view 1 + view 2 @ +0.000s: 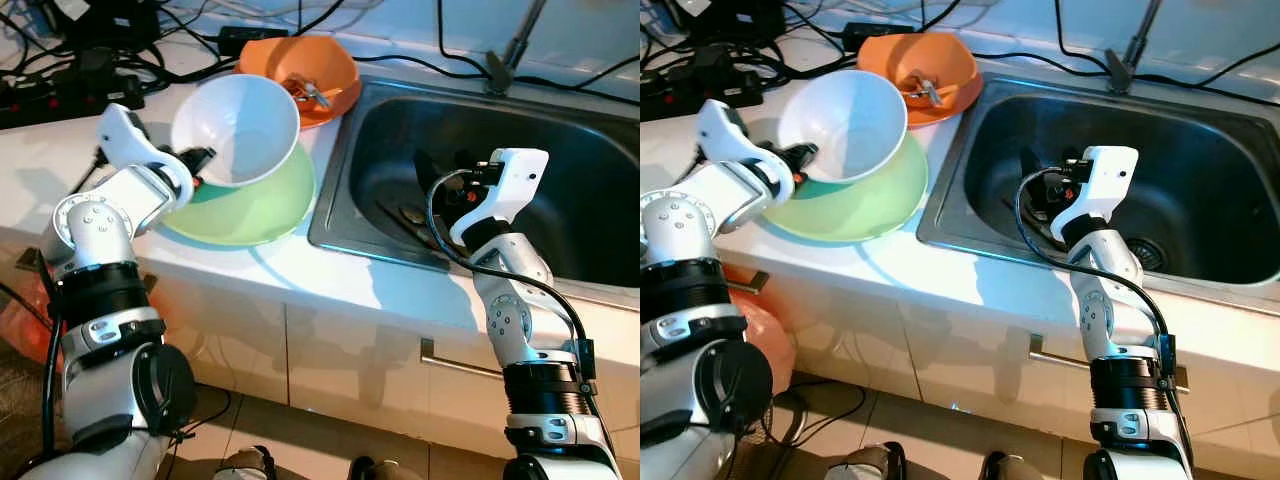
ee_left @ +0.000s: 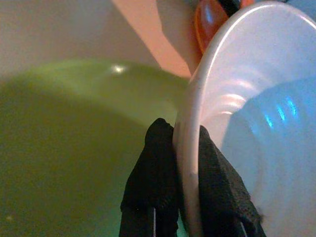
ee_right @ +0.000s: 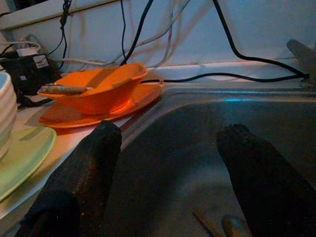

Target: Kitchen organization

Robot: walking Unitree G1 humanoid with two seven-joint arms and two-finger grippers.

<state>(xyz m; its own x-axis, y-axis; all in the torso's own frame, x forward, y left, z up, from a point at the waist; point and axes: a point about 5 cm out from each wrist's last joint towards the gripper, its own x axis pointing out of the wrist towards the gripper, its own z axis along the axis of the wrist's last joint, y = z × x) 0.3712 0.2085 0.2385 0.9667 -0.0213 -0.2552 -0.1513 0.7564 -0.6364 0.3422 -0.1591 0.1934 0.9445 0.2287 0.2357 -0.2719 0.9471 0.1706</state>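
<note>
A white bowl (image 1: pixel 240 125) is tilted above a light green plate (image 1: pixel 250 210) on the white counter. My left gripper (image 1: pixel 197 160) is shut on the bowl's rim, one finger (image 2: pixel 153 168) outside and one inside (image 2: pixel 219 182). An orange bowl (image 1: pixel 305 75) holding cutlery sits on an orange plate behind them. My right gripper (image 1: pixel 440 185) is held open above the steel sink (image 1: pixel 590 160), its fingers (image 3: pixel 79 177) spread above utensils (image 1: pixel 408 215) lying on the sink bottom.
Black cables and a power strip (image 1: pixel 70 85) clutter the counter's far left. A faucet base (image 1: pixel 500 70) stands behind the sink. Cabinet fronts with a handle (image 1: pixel 455 360) lie below, and an orange bag (image 1: pixel 25 320) sits low on the left.
</note>
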